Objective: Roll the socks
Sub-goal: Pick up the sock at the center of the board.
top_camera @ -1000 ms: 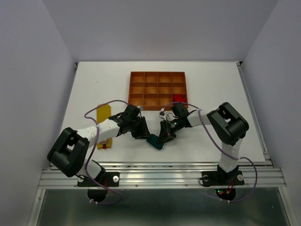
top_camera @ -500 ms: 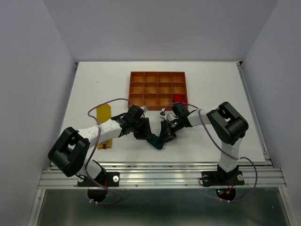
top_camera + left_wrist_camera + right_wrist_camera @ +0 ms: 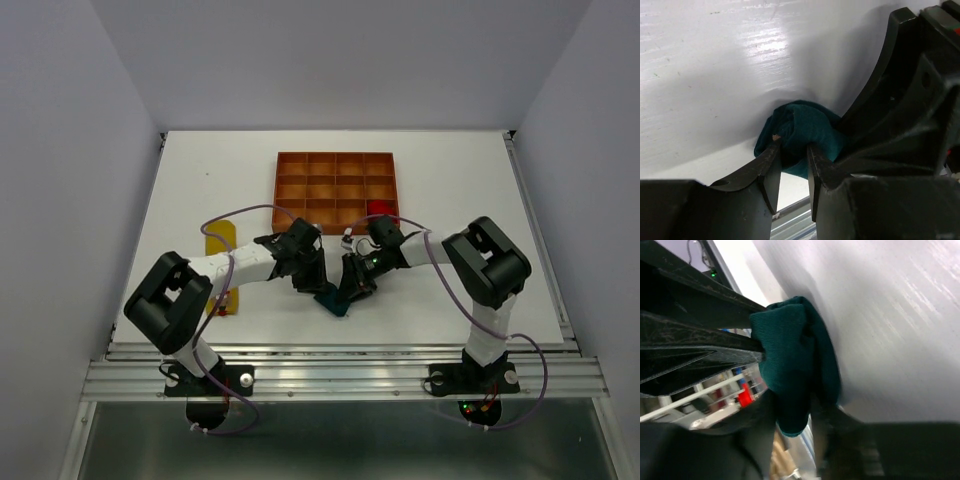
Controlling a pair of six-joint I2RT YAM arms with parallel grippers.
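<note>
Bunched teal sock [image 3: 807,127] has the left fingers [image 3: 765,170] closing on it, low on the worktop [image 3: 715,65]. Its other side is clamped by the right fingers [image 3: 845,435], directly opposite.

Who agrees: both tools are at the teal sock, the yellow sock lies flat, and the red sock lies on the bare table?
Wrong on the red sock: the top external view shows it in a compartment of the tray. The rest holds.

White table [image 3: 450,180] under the left claw [image 3: 322,289] and right claw [image 3: 347,294], which meet near its front edge. Plain pale grey walls [image 3: 330,60] rise beyond the claws and on either side. Nearer than the claws, a silver metal rail [image 3: 340,378] edges the table. Soft, even light.
</note>
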